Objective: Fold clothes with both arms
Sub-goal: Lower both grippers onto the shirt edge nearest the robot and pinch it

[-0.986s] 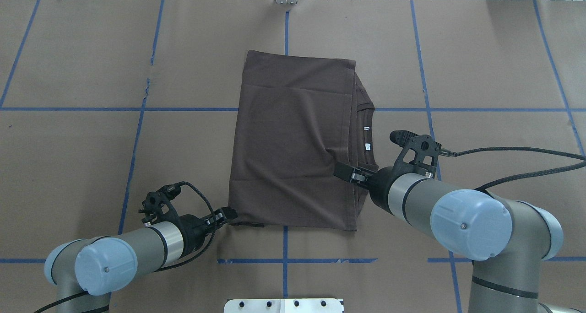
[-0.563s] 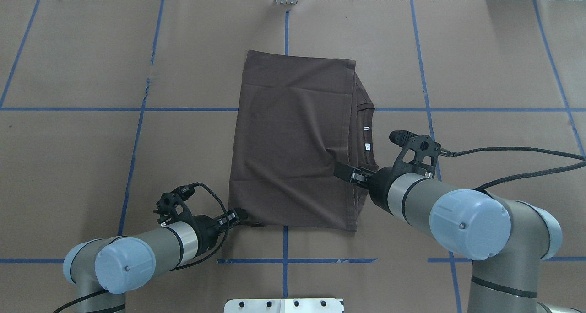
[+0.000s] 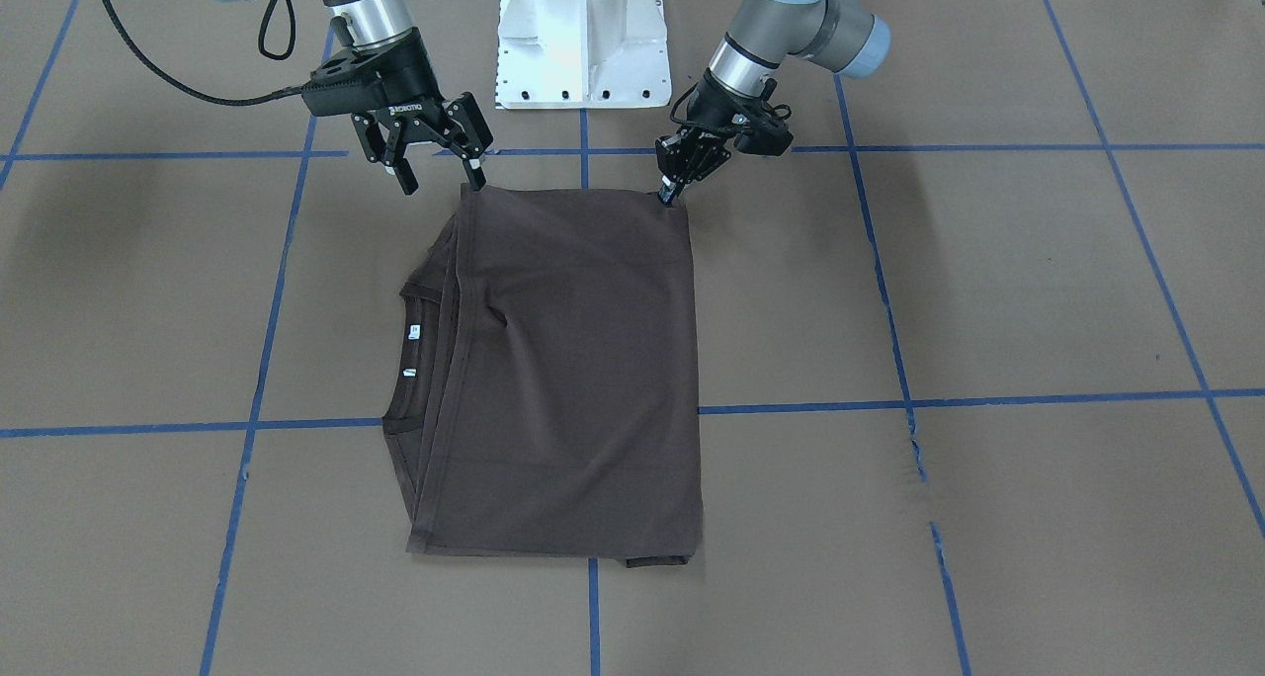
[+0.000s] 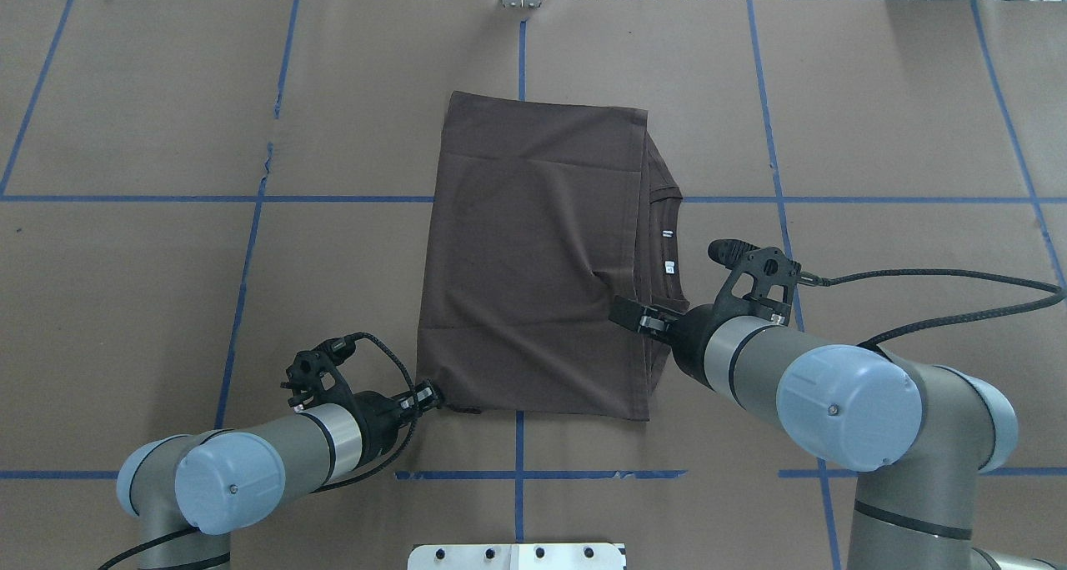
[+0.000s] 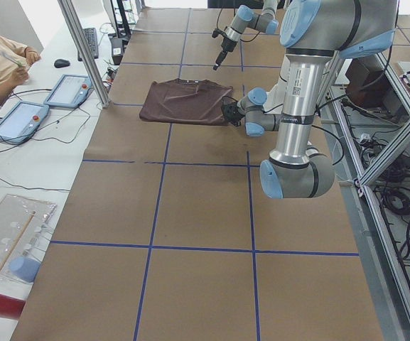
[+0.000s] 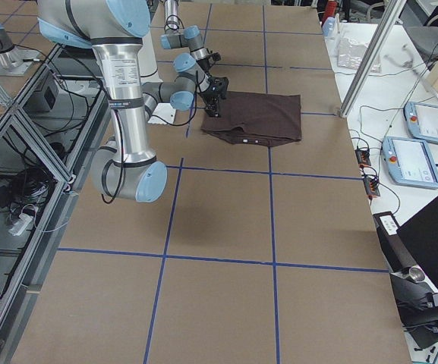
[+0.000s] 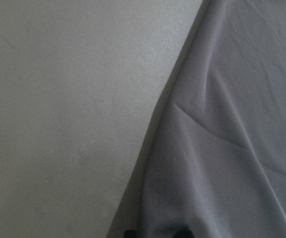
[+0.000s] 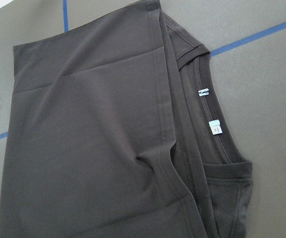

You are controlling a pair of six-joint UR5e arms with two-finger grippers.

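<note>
The dark brown-grey T-shirt [image 3: 573, 360] lies folded into a rectangle at the table's middle [image 4: 533, 262], with its collar and white tags [image 8: 214, 127] on the robot's right side. My left gripper [image 3: 672, 190] is low at the shirt's near left corner [image 4: 429, 397], shut on the hem there. Cloth fills the right half of the left wrist view [image 7: 232, 124]. My right gripper [image 3: 443, 180] is open and empty, raised over the shirt's near right corner [image 4: 638, 318]. The right wrist view looks down on the shirt [image 8: 83, 139] without showing fingers.
The white pedestal base [image 3: 583, 34] stands at the robot's edge of the table [image 4: 517, 556]. Blue tape lines [image 4: 517, 474] cross the brown table cover. Tablets [image 5: 20, 121] and a metal post [image 5: 84, 50] stand past the far edge.
My left gripper moved right to the shirt's near left corner and its fingers closed on the hem. The right arm hardly moved. The shirt lies as before.
</note>
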